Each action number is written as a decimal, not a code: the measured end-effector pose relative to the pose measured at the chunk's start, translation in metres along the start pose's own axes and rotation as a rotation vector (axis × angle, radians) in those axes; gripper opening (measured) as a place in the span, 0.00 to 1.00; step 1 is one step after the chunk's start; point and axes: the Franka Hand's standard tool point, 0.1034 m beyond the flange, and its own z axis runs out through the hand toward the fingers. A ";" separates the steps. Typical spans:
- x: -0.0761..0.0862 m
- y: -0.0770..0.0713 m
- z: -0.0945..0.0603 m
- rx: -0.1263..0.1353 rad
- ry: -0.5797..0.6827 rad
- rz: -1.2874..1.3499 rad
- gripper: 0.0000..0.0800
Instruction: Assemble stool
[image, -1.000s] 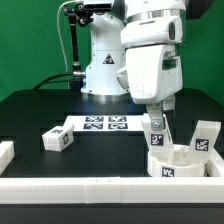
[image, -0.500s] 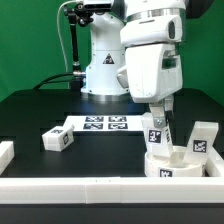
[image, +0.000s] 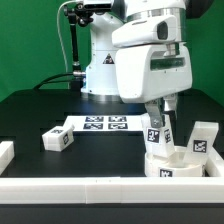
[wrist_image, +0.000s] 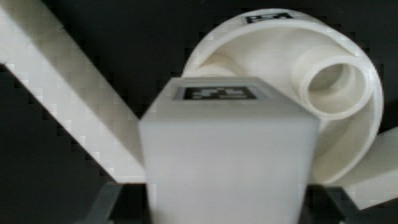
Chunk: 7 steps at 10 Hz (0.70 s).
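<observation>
I'm watching the gripper (image: 157, 119) squeezing narrow on the held leg (image: 155, 133), its fingers pressing the block's two sides. The leg is hanging upright over the seat (image: 170, 163) at the exterior view's right, though I'm not making out whether they are touching. A second leg (image: 203, 139) is standing just beside the seat. A third leg (image: 57, 140) is lying near the marker board (image: 105, 124).

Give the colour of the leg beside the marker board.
White leg, black-and-white tag on its end; exterior view.
</observation>
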 end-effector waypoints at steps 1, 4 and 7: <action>0.000 0.000 0.000 0.000 0.000 0.039 0.43; 0.004 -0.002 0.002 -0.001 0.013 0.375 0.43; 0.004 -0.001 0.002 0.008 0.015 0.674 0.43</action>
